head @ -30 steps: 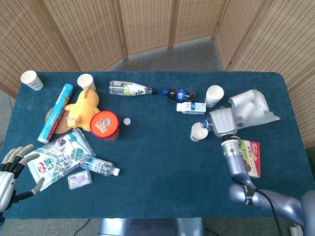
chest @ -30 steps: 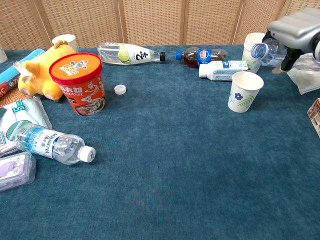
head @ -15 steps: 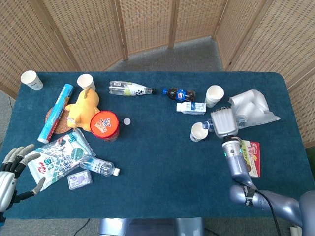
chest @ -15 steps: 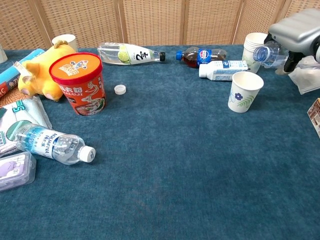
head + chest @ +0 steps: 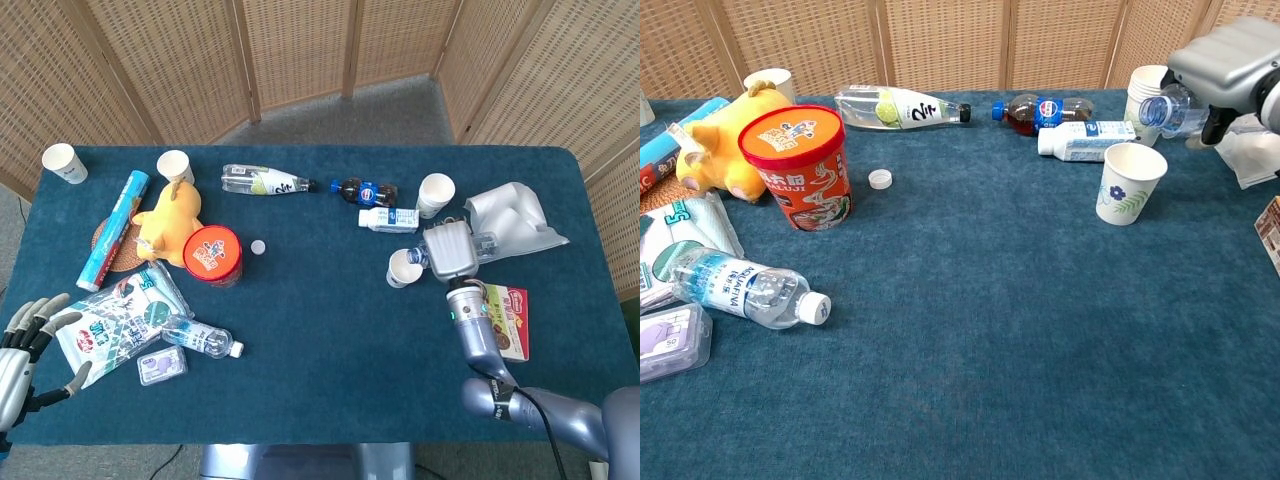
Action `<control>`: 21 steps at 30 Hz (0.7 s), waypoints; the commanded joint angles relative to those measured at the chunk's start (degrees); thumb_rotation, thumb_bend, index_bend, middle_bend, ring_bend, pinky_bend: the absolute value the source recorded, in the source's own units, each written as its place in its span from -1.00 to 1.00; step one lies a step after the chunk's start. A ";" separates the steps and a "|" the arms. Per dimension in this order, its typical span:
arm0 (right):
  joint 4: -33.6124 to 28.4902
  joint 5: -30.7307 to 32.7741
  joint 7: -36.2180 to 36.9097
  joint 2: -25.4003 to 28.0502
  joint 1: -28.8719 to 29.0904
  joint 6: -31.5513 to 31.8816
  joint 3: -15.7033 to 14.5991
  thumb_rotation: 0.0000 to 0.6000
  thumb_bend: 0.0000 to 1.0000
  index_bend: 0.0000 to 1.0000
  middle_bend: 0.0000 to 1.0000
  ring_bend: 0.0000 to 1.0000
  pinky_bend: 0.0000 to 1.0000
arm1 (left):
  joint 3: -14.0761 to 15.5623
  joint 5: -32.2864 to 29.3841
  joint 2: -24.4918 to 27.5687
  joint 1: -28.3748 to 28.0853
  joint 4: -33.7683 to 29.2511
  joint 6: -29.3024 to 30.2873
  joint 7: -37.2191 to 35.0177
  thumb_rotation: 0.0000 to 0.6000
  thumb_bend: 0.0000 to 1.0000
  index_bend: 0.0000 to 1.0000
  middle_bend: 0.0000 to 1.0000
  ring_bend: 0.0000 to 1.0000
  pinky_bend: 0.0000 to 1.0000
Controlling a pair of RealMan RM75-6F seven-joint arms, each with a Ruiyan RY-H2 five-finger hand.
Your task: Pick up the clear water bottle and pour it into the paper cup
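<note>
Down at the table's near-left corner the left hand (image 5: 30, 345) hangs off the edge, fingers spread, nothing in it. Along the left side, a paper cup at the far-left corner (image 5: 64, 162), a blue tube (image 5: 115, 227), a pack of cleaning cloths and a small lilac case (image 5: 670, 343). Beside them a capped water bottle (image 5: 745, 289) lies flat, clear liquid showing inside. Next, a yellow plush toy (image 5: 720, 143), a second cup behind it (image 5: 175, 166), and a sealed orange noodle tub (image 5: 805, 167) standing upright, with a loose white cap (image 5: 879, 179) just beside. Along the far edge lie a lime drink bottle (image 5: 898, 107), a dark cola bottle (image 5: 1042, 110) and a small white bottle (image 5: 1084, 139). Now the action: the flower-print paper cup (image 5: 1130, 181) stands upright right of centre; what's in it I cannot tell. Above it the right hand (image 5: 450, 251) grips the clear water bottle (image 5: 1168, 107), tipped on its side, open neck pointing left over the cup's far rim. Another white cup (image 5: 435, 194) sits behind. Far right, a crumpled white bag (image 5: 512, 217) and a red packet (image 5: 508, 320). Dark blue cloth on the table (image 5: 1000, 330); wicker screens (image 5: 300, 50) wall the room.
</note>
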 commanded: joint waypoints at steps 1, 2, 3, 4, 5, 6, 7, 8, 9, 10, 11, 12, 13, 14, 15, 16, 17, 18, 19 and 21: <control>0.21 -0.29 -0.51 -0.20 0.02 0.16 -0.15 1.00 -0.37 0.37 0.40 0.17 0.23 | 0.02 0.00 -0.07 0.01 0.13 0.00 -0.12 0.49 -0.23 -0.58 -0.76 -1.00 -1.00; 0.30 -0.41 -0.73 -0.27 0.03 0.20 -0.22 1.00 -0.36 0.37 0.40 0.17 0.23 | 0.03 -0.01 -0.09 0.00 0.18 -0.04 -0.17 0.49 -0.23 -0.58 -0.76 -1.00 -1.00; 0.43 -0.53 -1.11 -0.39 0.05 0.24 -0.34 1.00 -0.36 0.37 0.40 0.17 0.23 | 0.04 -0.02 -0.11 -0.02 0.23 -0.10 -0.21 0.48 -0.23 -0.58 -0.76 -1.00 -1.00; 0.52 -0.64 -1.35 -0.46 0.07 0.23 -0.41 1.00 -0.36 0.37 0.40 0.16 0.23 | 0.02 -0.01 -0.14 -0.04 0.27 -0.10 -0.25 0.49 -0.23 -0.58 -0.76 -1.00 -1.00; 0.60 -0.72 -1.51 -0.53 0.08 0.21 -0.45 1.00 -0.36 0.37 0.40 0.17 0.23 | 0.00 0.01 -0.17 -0.06 0.32 -0.08 -0.31 0.48 -0.23 -0.58 -0.76 -1.00 -1.00; 0.70 -0.78 -1.68 -0.62 0.09 0.21 -0.46 1.00 -0.36 0.37 0.40 0.17 0.23 | -0.01 0.03 -0.19 -0.06 0.37 -0.05 -0.37 0.48 -0.23 -0.58 -0.76 -1.00 -1.00; 0.78 -0.79 -1.79 -0.67 0.09 0.21 -0.44 1.00 -0.36 0.37 0.39 0.17 0.23 | -0.01 0.04 -0.20 -0.04 0.41 -0.01 -0.40 0.49 -0.23 -0.58 -0.76 -1.00 -1.00; 0.89 -0.84 -1.89 -0.71 0.09 0.22 -0.42 1.00 -0.37 0.37 0.40 0.17 0.23 | -0.01 0.05 -0.20 -0.02 0.45 0.04 -0.43 0.48 -0.23 -0.58 -0.76 -1.00 -1.00; 1.11 -0.94 -2.05 -0.78 0.09 0.24 -0.43 1.00 -0.37 0.37 0.40 0.17 0.23 | 0.00 0.04 -0.19 0.01 0.50 0.08 -0.49 0.49 -0.23 -0.58 -0.76 -1.00 -1.00; 1.26 -1.03 -2.20 -0.80 0.09 0.23 -0.48 1.00 -0.37 0.37 0.40 0.17 0.23 | 0.01 0.04 -0.18 0.04 0.53 0.12 -0.53 0.49 -0.23 -0.58 -0.76 -1.00 -1.00; 1.38 -1.11 -2.35 -0.79 0.09 0.19 -0.53 1.00 -0.37 0.37 0.40 0.17 0.23 | 0.02 0.03 -0.16 0.07 0.55 0.16 -0.55 0.49 -0.23 -0.58 -0.76 -1.00 -1.00; 1.52 -1.19 -2.55 -0.79 0.07 0.09 -0.63 1.00 -0.37 0.37 0.40 0.17 0.23 | 0.02 -0.02 -0.15 0.10 0.58 0.19 -0.59 0.48 -0.23 -0.58 -0.76 -1.00 -1.00; 1.64 -1.21 -2.76 -0.79 0.07 0.00 -0.71 1.00 -0.37 0.37 0.39 0.17 0.23 | 0.02 -0.06 -0.16 0.11 0.61 0.18 -0.64 0.48 -0.23 -0.58 -0.76 -1.00 -1.00; 1.80 -1.20 -3.10 -0.78 0.09 -0.10 -0.80 1.00 -0.37 0.37 0.39 0.17 0.23 | 0.03 -0.07 -0.17 0.09 0.62 0.14 -0.69 0.48 -0.23 -0.58 -0.76 -1.00 -1.00; 1.95 -1.22 -3.56 -0.77 0.13 -0.22 -0.93 1.00 -0.37 0.37 0.39 0.17 0.23 | 0.04 -0.03 -0.18 0.07 0.64 0.11 -0.70 0.49 -0.23 -0.58 -0.76 -1.00 -1.00; 2.04 -1.32 -3.81 -0.76 0.16 -0.25 -1.00 1.00 -0.37 0.37 0.39 0.17 0.23 | 0.04 0.00 -0.19 0.04 0.65 0.08 -0.68 0.48 -0.23 -0.58 -0.76 -1.00 -1.00; 2.09 -1.40 -3.97 -0.75 0.16 -0.29 -1.07 1.00 -0.38 0.37 0.40 0.17 0.23 | 0.05 0.03 -0.21 0.03 0.64 0.05 -0.68 0.48 -0.23 -0.58 -0.76 -1.00 -1.00; 2.09 -1.45 -4.07 -0.76 0.13 -0.29 -1.06 1.00 -0.38 0.37 0.39 0.17 0.23 | 0.04 0.01 -0.23 0.01 0.65 0.02 -0.68 0.49 -0.23 -0.58 -0.76 -1.00 -1.00; 2.14 -1.46 -4.11 -0.77 0.10 -0.28 -1.03 1.00 -0.38 0.37 0.39 0.17 0.23 | 0.02 -0.03 -0.24 0.00 0.64 0.00 -0.66 0.49 -0.23 -0.58 -0.76 -1.00 -1.00; 2.28 -1.55 -4.25 -0.83 0.07 -0.22 -0.97 1.00 -0.38 0.37 0.39 0.16 0.23 | -0.02 -0.03 -0.27 -0.04 0.62 -0.02 -0.63 0.49 -0.23 -0.58 -0.76 -1.00 -1.00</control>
